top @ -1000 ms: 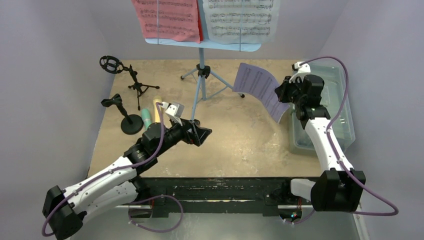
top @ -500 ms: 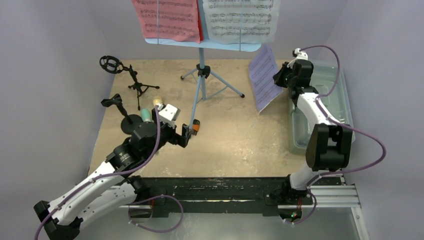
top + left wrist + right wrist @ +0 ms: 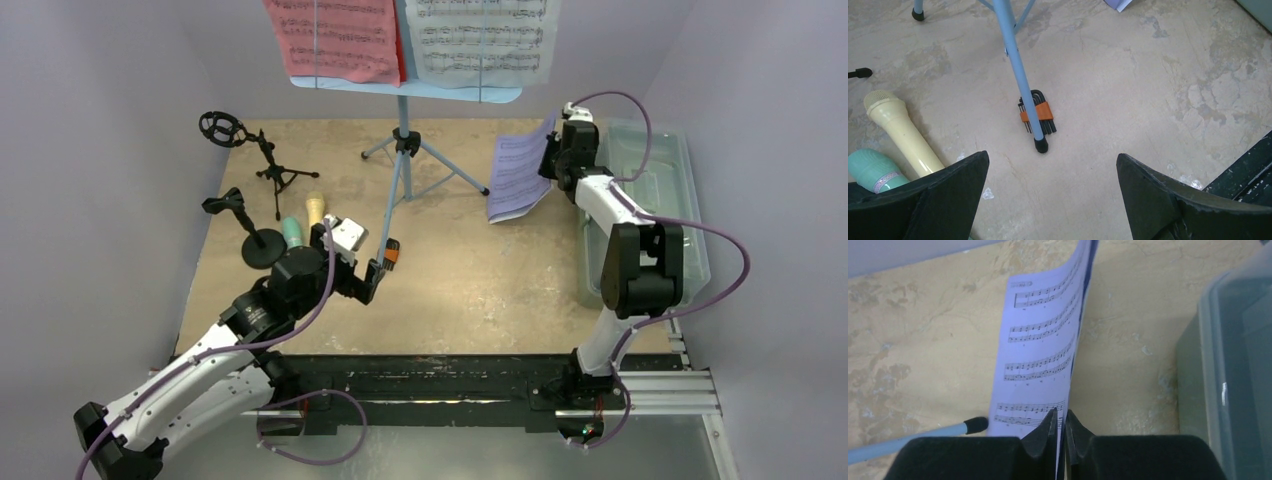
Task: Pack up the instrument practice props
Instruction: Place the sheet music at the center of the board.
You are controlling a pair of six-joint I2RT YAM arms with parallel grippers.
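The light-blue tripod (image 3: 404, 150) stands at the back and holds a red page (image 3: 335, 35) and a pale page (image 3: 480, 35) on its tray (image 3: 410, 92). My right gripper (image 3: 553, 160) is shut on the edge of a purple sheet-music page (image 3: 518, 175), which hangs down to the table beside the tub; the right wrist view shows the jaws (image 3: 1061, 422) pinching the page (image 3: 1043, 350). My left gripper (image 3: 372, 277) is open and empty (image 3: 1053, 165), just short of the tripod's near foot (image 3: 1040, 145). The yellow microphone (image 3: 900, 132) and the mint-green microphone (image 3: 873, 170) lie to its left.
A translucent grey tub (image 3: 650, 210) sits at the right edge of the table. Two small black microphone stands (image 3: 275, 170) (image 3: 255, 235) stand at the left. A bundle of black hex keys with an orange band (image 3: 1037, 112) lies against the tripod's near foot.
My right arm has lowered the purple page beside the tub, its lower edge now near the table. My left gripper has drawn back a little.
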